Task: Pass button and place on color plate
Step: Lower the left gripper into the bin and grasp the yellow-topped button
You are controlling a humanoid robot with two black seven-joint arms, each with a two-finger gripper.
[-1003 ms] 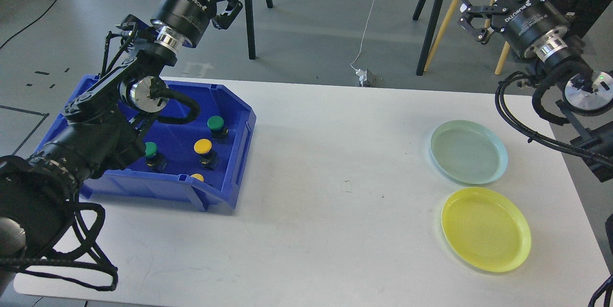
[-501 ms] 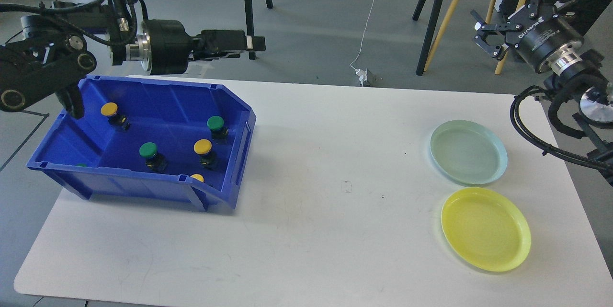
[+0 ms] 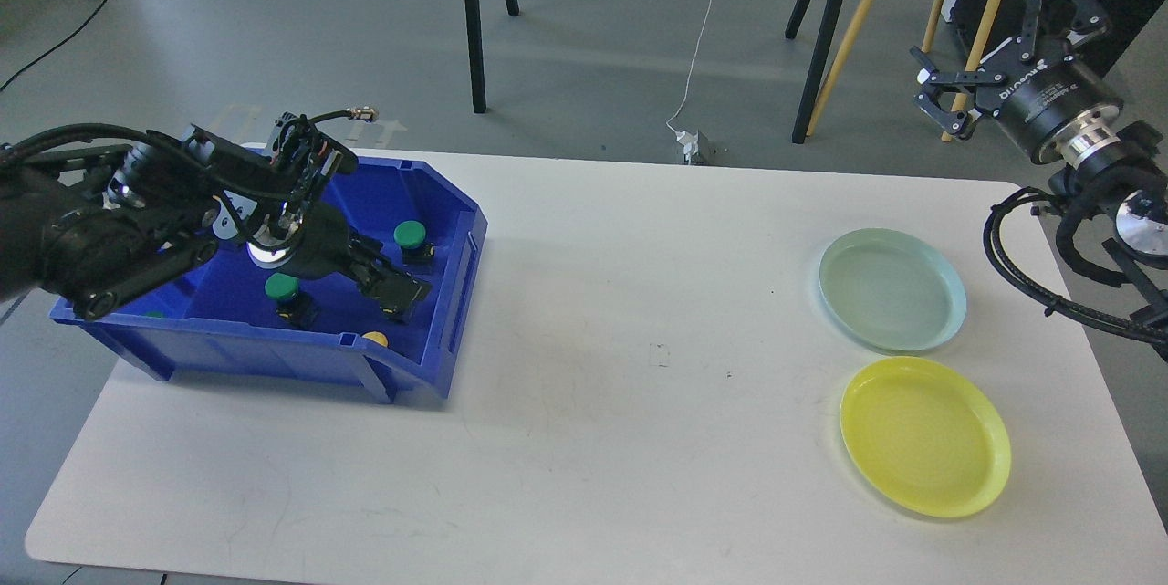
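A blue bin [image 3: 453, 293] at the table's left holds push buttons: a green one [image 3: 411, 234] at the back right, a green one [image 3: 281, 287] in the middle, and a yellow one [image 3: 374, 339] half hidden behind the front wall. My left gripper [image 3: 394, 288] reaches down into the bin and covers the spot where a yellow button stood; that button is hidden, and the dark fingers cannot be told apart. My right gripper [image 3: 978, 39] is open and empty, raised beyond the table's far right corner. A pale green plate [image 3: 892, 290] and a yellow plate [image 3: 925, 437] lie at the right.
The white table [image 3: 620, 384] spans the view between the bin and the plates. Tripod legs [image 3: 474, 19] and stands rise from the floor behind the table. My right arm's cables [image 3: 1013, 247] hang by the table's right edge.
My left arm swung down from above the bin's back edge into the bin, and its gripper now covers the middle yellow button. My right gripper shifted slightly right and down.
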